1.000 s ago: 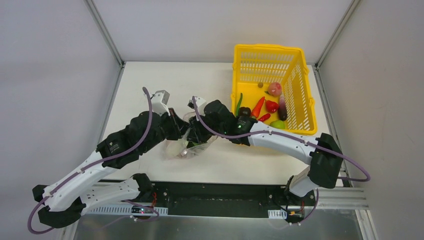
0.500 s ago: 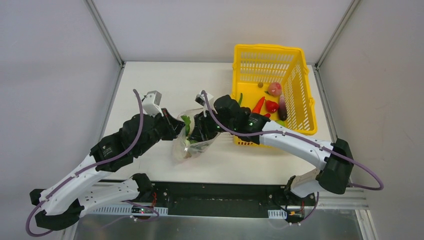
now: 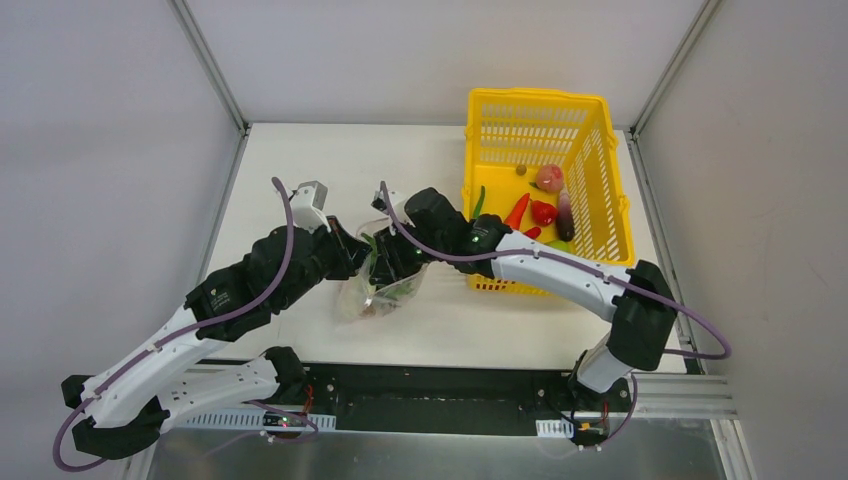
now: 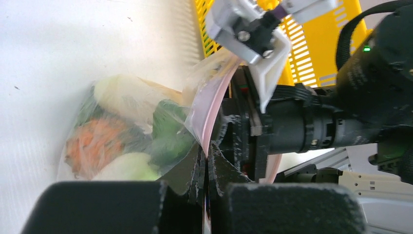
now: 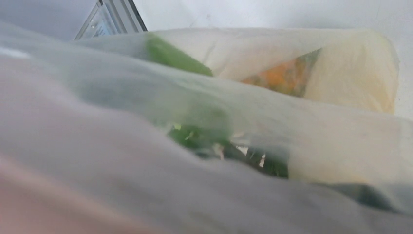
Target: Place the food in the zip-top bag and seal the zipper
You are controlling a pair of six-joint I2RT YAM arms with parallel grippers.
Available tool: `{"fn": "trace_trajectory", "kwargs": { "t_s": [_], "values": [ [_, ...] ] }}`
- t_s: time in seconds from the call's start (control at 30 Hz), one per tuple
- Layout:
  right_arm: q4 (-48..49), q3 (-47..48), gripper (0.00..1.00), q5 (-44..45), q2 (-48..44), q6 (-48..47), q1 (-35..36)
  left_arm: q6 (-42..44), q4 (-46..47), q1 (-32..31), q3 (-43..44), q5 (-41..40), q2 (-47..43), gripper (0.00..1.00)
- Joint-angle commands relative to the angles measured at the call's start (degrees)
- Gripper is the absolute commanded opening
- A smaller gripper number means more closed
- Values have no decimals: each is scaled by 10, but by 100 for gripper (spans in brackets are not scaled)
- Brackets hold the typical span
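White arm links [image 3: 150,362], black joints [image 3: 240,285], purple cables [image 3: 291,215] along both; green LED [image 4: 366,48] on right wrist.

Overhead view: bright, even light, only soft, faint shadows on the surface [image 3: 320,165]. Left wrist view: surface glares white, the left hand [image 4: 207,187] dark and blurred up close. Right wrist view: zip-top bag [image 5: 204,146] smothers the lens, milky, wholly unfocused.

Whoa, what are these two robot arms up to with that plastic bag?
They're packing toy food into a clear zip-top bag. The left gripper is pinched shut on the bag's pink zipper. The right gripper reaches into the bag's open mouth; whether it grips can't be seen. Some toy vegetables sit inside the bag, while more toy pieces lie in the yellow basket.
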Motion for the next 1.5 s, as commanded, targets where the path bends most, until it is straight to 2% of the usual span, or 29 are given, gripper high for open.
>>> {"fn": "trace_trajectory", "kwargs": {
  "t_s": [0.0,0.1,0.23,0.3,0.43,0.6,0.87,0.93,1.3,1.47],
  "values": [
    [22,12,40,-9,-57,-1,0,1,1,2,-3,-17,-7,1],
    [29,6,46,-16,-79,5,-1,2,-3,2,-3,-22,-7,1],
    [38,-11,46,-2,-101,7,0,1,-4,3,-4,-21,-5,1],
    [43,-17,43,4,-97,8,0,1,0,2,-4,-17,-4,1],
    [46,-11,27,-18,-56,18,0,-1,5,2,-3,-10,1,1],
    [52,-5,19,-14,-7,27,8,-5,8,2,-5,-7,-1,1],
    [129,-38,16,5,4,34,24,-15,17,2,-14,-9,-9,1],
    [130,-43,17,18,-10,33,24,-15,12,2,-15,-15,-13,1],
    [100,-61,44,38,-144,23,20,-9,-17,3,-20,-61,-32,1],
    [88,-67,47,37,-193,17,20,-9,-17,3,-22,-60,-28,1]
  ]
}}
